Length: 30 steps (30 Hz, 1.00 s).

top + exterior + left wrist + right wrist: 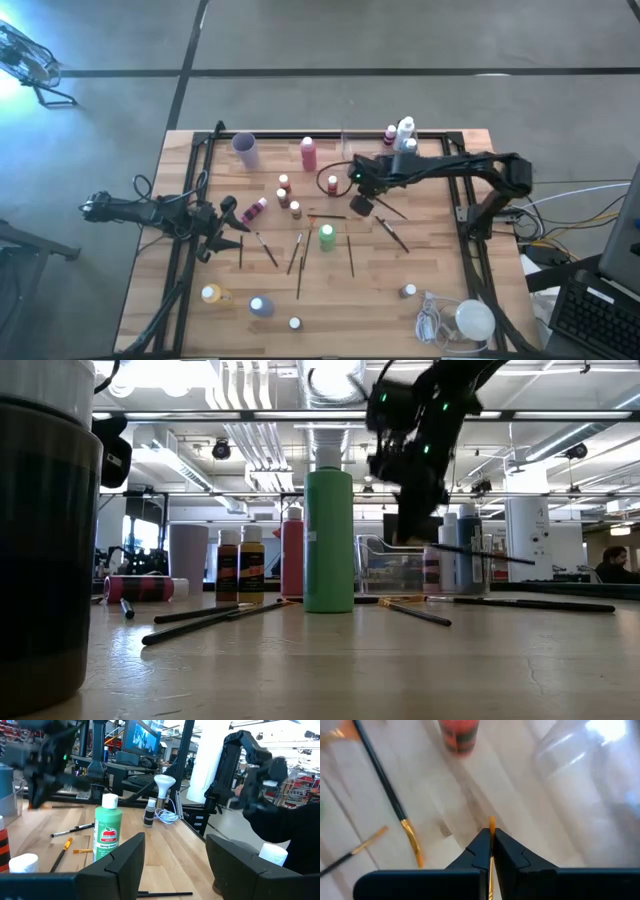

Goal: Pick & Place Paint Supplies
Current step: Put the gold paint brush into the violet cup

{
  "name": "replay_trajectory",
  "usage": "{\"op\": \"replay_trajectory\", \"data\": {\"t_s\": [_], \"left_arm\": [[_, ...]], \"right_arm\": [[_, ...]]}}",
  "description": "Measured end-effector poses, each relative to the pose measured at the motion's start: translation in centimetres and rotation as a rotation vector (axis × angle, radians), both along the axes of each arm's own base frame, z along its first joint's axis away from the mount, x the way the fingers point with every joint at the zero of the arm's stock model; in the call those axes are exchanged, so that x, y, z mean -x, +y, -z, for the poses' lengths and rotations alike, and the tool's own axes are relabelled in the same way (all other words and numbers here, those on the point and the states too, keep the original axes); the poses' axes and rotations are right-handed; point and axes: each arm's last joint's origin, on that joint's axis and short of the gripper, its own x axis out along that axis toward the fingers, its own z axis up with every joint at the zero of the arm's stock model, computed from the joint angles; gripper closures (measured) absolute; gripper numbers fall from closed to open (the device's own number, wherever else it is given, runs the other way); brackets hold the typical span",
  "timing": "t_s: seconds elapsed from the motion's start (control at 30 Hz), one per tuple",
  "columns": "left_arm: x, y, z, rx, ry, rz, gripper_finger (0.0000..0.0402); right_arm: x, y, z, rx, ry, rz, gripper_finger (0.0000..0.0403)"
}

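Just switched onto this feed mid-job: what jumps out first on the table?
The right gripper, lifted over the table's middle, is shut on a thin paintbrush. Just below it stands a green bottle among scattered brushes. The left gripper waits open near the left edge, by a pink bottle lying on its side.

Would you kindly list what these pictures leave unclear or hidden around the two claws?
- Right claw, shut on a paintbrush: in the right wrist view its fingers hide all but the brush's orange end and a strip of its gold ferrule.
- Same brush, low view: a thin dark line below the blurred claw.
- Left claw, open: left wrist view shows nothing between its fingers; the table under them is hidden.
- High view: bottle labels too small to read.
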Motion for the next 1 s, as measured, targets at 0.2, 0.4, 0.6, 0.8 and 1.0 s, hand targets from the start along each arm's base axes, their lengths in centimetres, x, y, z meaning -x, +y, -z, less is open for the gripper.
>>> {"op": "replay_trajectory", "data": {"t_s": [0.2, 0.4, 0.6, 0.8, 1.0], "left_arm": [[0.0, 0.0, 0.0, 0.000, 0.000, 0.000, 0.0186], [0.0, 0.0, 0.0, 0.000, 0.000, 0.000, 0.0186], [0.0, 0.0, 0.0, 0.000, 0.000, 0.000, 0.0186], [0.0, 0.0, 0.0, 0.008, 0.002, 0.000, 0.0186], [0.0, 0.0, 0.0, 0.041, 0.013, 0.001, 0.0186]], "right_arm": [[2.0, 2.2, -5.6, 0.163, -0.191, -0.001, 0.0394], [3.4, 4.8, -10.0, 0.286, -0.417, -0.077, 0.0394], [3.6, 6.9, -12.7, 0.363, -0.610, -0.212, 0.0394], [3.0, 8.2, -14.0, 0.423, -0.734, -0.299, 0.0394], [2.6, 8.6, -14.6, 0.414, -0.839, -0.365, 0.0394]]}}
